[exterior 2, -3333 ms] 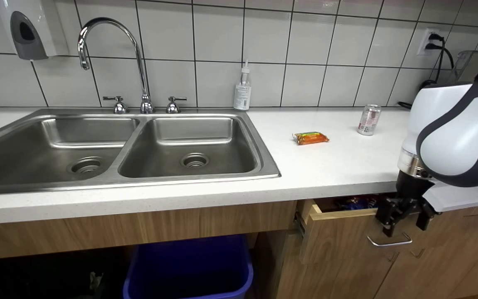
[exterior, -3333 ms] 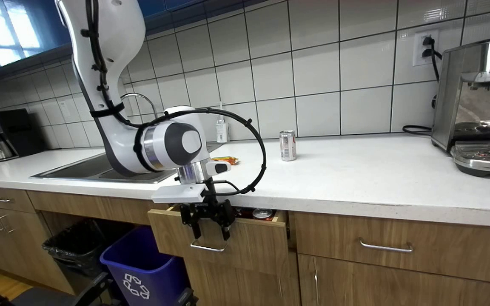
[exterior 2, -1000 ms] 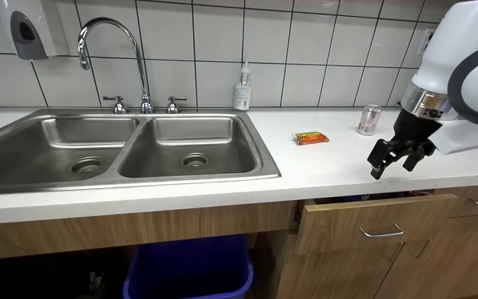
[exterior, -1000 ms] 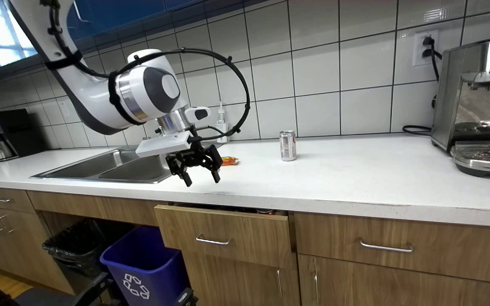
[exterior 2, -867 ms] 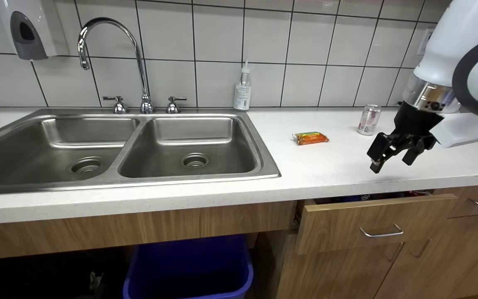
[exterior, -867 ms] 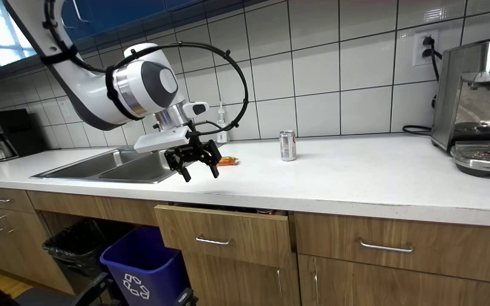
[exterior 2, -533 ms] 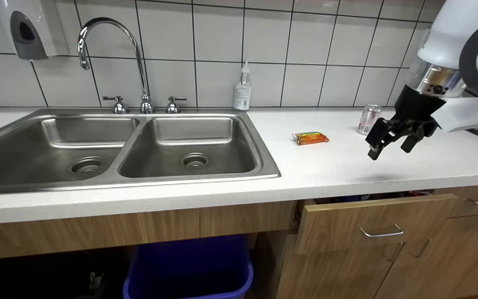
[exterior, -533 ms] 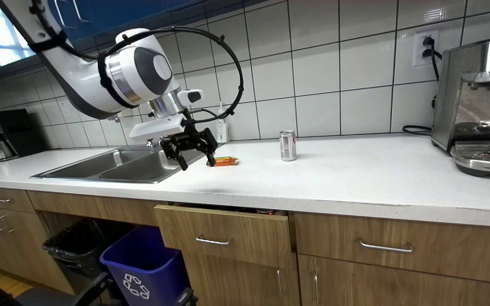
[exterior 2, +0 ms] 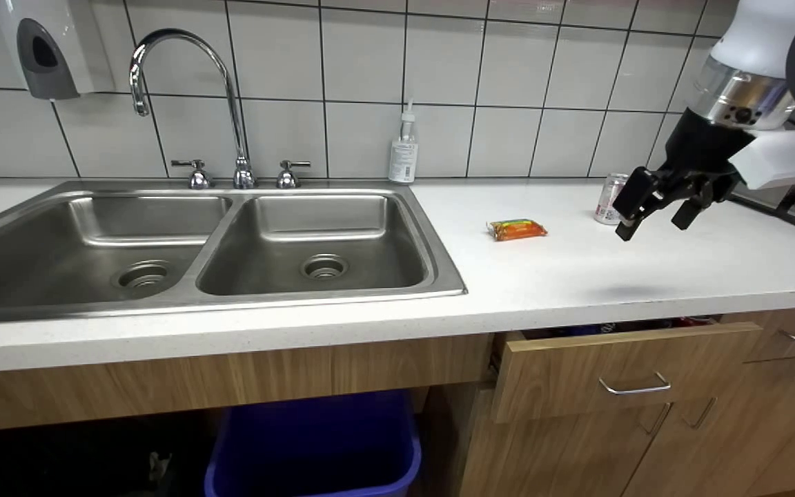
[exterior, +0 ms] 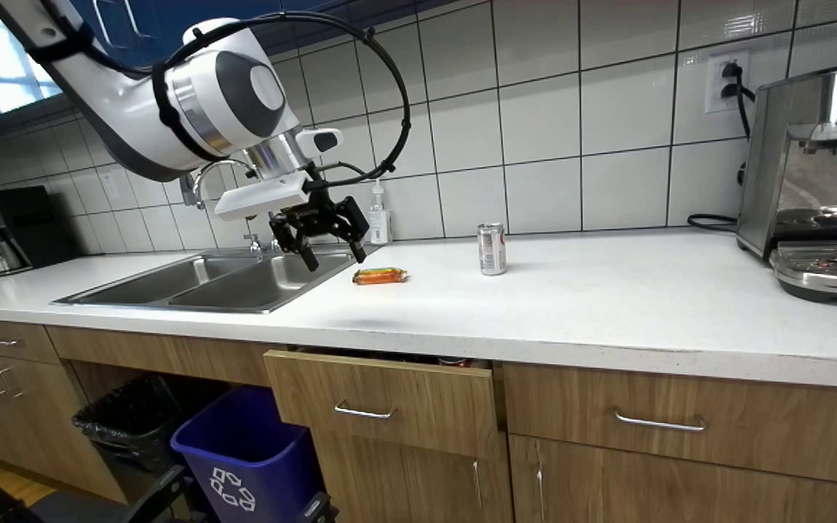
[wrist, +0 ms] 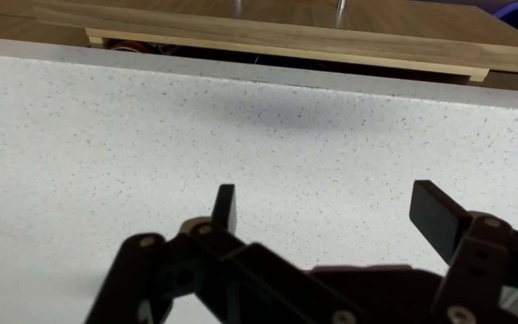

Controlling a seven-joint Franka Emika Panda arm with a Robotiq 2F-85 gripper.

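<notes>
The drawer stands partly out under the bench. The bench's edge hides most of its inside, so we can make out only a round lid and dark shapes which we cannot name. In the wrist view, the upper border cuts off part of its front. The fingers are spread, and between their tips we see only the bench; they hang over it, and the drawer lies lower, past the front edge. An orange packet and an upright can are visible in both exterior views; in an exterior view the fingers cover part of the can. In an exterior view we see the coffee machine clearly, cut at the right border.
</notes>
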